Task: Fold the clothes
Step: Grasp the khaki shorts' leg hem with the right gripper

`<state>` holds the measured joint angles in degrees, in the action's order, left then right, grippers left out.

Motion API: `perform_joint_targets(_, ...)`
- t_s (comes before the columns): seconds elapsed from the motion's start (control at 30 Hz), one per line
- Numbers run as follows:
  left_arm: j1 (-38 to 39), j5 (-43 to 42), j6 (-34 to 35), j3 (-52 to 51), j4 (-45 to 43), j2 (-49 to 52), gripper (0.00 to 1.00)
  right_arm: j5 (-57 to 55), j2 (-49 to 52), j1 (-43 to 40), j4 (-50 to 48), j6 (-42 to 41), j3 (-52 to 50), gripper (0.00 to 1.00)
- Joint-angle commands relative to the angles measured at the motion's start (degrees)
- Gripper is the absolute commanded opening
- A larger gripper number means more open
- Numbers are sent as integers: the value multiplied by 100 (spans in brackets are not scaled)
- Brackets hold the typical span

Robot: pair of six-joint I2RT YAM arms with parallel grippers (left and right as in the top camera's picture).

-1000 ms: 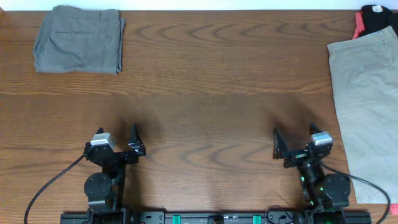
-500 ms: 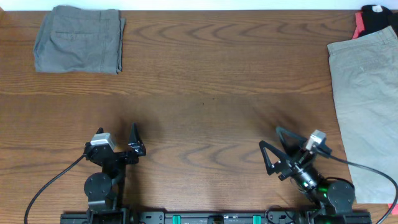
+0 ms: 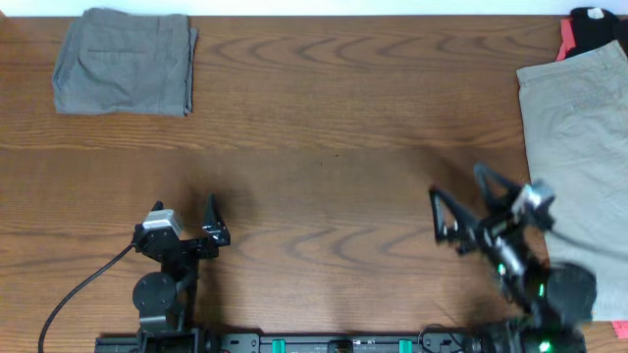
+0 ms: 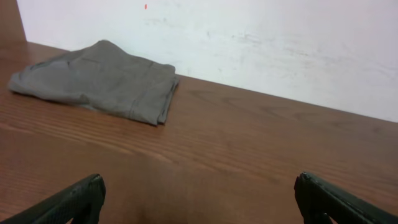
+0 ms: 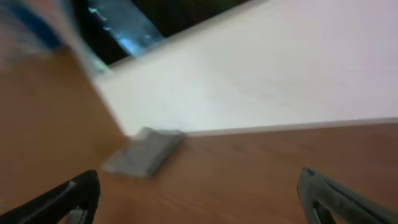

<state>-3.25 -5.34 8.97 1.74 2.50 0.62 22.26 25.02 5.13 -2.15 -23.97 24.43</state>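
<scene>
Left tool (image 3: 217, 224): jaws wide apart, holding nothing, near-left of the tabletop (image 3: 324, 127). Right tool (image 3: 456, 186): jaws also spread, holding nothing, blurred. Khaki shorts (image 3: 579, 167) lie spread out at the tabletop's right edge, just right of the right tool and apart from its fingers. Folded grey shorts (image 3: 125, 61) sit in the far-left corner, well apart from both tools. Black garment (image 3: 594, 20) and red garment (image 3: 566, 44) are in the far-right corner.

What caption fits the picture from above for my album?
Open left hand and open right hand at a brown wooden table with folded grey shorts and flat pale khaki shorts.
</scene>
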Motion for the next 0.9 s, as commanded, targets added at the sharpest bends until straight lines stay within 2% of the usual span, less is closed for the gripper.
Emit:
perform_joint_targets(0.0,17,4,-37,-151,103,-37,98,-1211,1287,52,619,1397,896,99)
perform_joint_targets(0.13,17,4,-37,-151,103,-37,98,-2273,3132,48,1665,1862,2400,99)
perform_joint_targets(0.33,17,4,-37,-151,103,-37,98,-3438,5845,-166,3156,1893,4979,99)
perform_joint_targets(0.43,17,4,-37,-151,103,-37,98,-3768,6671,-280,3622,1895,5818,99)
perform_joint_targets(0.5,17,4,-37,-151,103,-37,98,-3921,7073,-323,3742,1971,6142,99)
perform_joint_targets(0.63,17,4,-39,-151,103,-37,98,-4256,7624,-431,3281,2990,6194,99)
perform_joint_targets(0.77,17,4,-39,-151,103,-37,98,-5318,8282,-632,3128,3368,6336,99)
perform_joint_targets(0.87,17,4,-37,-151,103,-37,98,-5383,8841,-870,3174,3545,6638,99)
